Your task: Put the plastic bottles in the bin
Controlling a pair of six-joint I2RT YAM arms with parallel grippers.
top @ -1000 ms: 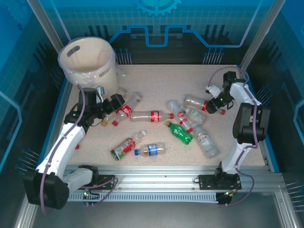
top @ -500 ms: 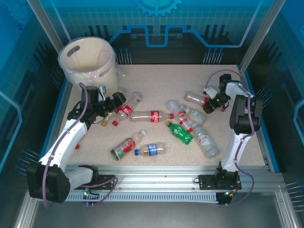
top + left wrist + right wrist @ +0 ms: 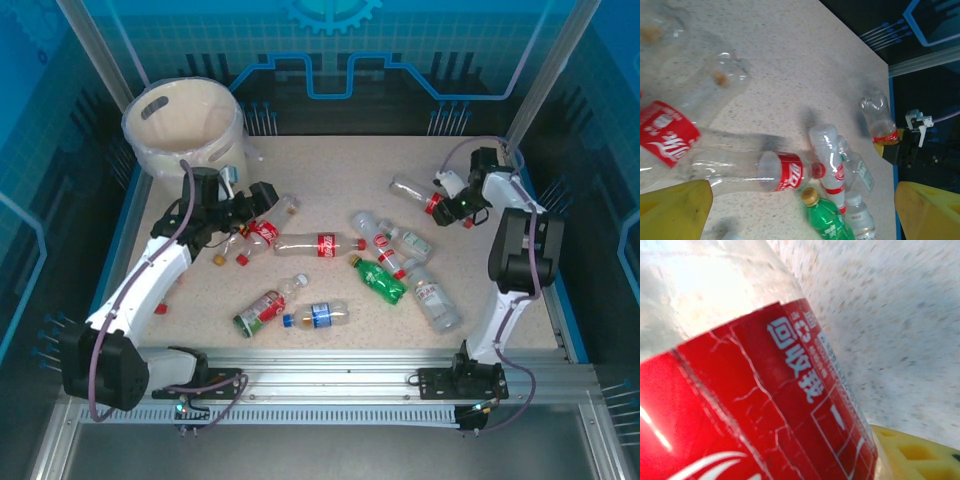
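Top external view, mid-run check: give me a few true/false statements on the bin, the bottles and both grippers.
1. The bin stands at the far left corner of the table. True.
2. The green bottle is in the bin. False: it lies on the table, right of centre.
3. The left gripper is open and holds nothing. True.
4. The right gripper hovers over bare table. False: it is closed on a red-labelled bottle near the far right.
5. The blue-labelled bottle stands upright. False: it lies on its side near the front.
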